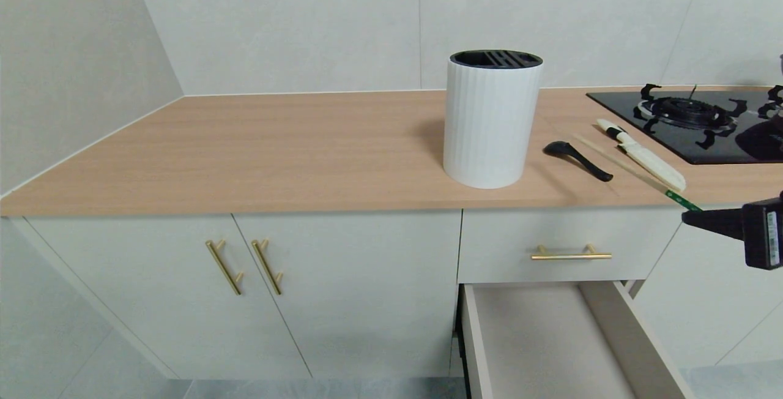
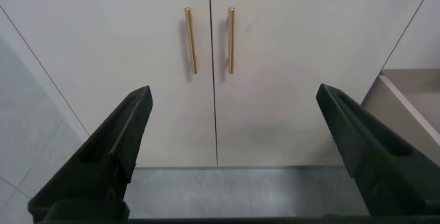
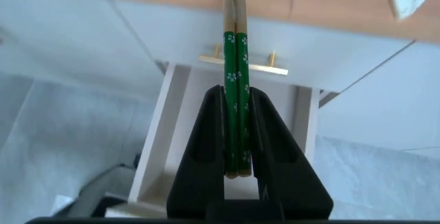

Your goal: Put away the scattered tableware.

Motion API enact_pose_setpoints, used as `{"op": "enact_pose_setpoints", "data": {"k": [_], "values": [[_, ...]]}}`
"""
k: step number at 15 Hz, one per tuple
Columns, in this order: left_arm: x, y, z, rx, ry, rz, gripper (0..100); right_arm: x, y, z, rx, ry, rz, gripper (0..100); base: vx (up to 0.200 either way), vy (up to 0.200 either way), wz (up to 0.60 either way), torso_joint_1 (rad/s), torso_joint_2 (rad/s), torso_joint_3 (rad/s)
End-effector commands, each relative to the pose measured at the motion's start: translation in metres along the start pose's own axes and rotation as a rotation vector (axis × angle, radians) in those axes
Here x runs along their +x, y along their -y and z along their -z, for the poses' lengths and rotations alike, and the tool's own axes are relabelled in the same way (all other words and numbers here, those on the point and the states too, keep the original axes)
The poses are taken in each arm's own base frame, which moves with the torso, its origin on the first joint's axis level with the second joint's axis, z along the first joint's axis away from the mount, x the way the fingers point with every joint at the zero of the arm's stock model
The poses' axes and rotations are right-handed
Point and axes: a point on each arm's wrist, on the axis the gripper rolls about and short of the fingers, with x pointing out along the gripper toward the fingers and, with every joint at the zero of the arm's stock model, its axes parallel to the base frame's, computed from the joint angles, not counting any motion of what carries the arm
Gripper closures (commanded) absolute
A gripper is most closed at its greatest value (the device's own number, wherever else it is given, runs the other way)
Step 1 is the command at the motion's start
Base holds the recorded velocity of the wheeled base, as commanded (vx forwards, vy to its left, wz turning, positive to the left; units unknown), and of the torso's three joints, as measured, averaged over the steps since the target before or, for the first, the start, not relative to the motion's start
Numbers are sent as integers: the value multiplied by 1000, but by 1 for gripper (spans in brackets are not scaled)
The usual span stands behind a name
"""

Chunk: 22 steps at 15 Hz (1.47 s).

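My right gripper [image 3: 234, 141] is shut on the green flower-printed ends of a pair of wooden chopsticks [image 3: 234, 80]. In the head view the chopsticks [image 1: 630, 169] lie slanted over the counter's front right edge, and the right gripper [image 1: 694, 212] holds their green tips just off that edge. A black spoon [image 1: 578, 159] and a cream-handled knife [image 1: 645, 155] rest on the counter beside them. A white ribbed utensil holder [image 1: 490, 120] with a black slotted top stands to their left. My left gripper [image 2: 234, 155] hangs open in front of the cabinet doors [image 2: 213, 80], holding nothing.
An open drawer [image 1: 550, 341] juts out below the counter, under a shut drawer with a gold handle [image 1: 571, 255]. A black gas hob [image 1: 697, 117] sits at the back right. The wooden countertop [image 1: 275, 148] stretches left to the tiled corner walls.
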Motion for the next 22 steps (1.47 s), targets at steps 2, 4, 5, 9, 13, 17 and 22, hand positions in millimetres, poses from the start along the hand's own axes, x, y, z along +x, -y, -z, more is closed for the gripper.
{"op": "enact_pose_setpoints", "data": {"k": [2, 4, 5, 9, 13, 17, 22], "values": [[0, 0, 0, 0, 0, 0, 0, -17, -7, 15, -39, 16, -55, 100, 0, 0, 0, 0, 0, 0], [0, 0, 0, 0, 0, 0, 0, -17, -16, 22, -68, -4, -111, 100, 0, 0, 0, 0, 0, 0], [0, 0, 0, 0, 0, 0, 0, -20, -18, 25, -78, 1, -133, 100, 0, 0, 0, 0, 0, 0], [0, 0, 0, 0, 0, 0, 0, -23, -25, 32, -119, -7, -209, 100, 0, 0, 0, 0, 0, 0], [0, 0, 0, 0, 0, 0, 0, -21, -26, 36, -155, -22, -241, 100, 0, 0, 0, -37, 79, 56], [0, 0, 0, 0, 0, 0, 0, -19, -26, 38, -156, -30, -243, 100, 0, 0, 0, -154, 408, 251], [0, 0, 0, 0, 0, 0, 0, -20, -26, 38, -157, -30, -244, 100, 0, 0, 0, -157, 463, 294]]}}
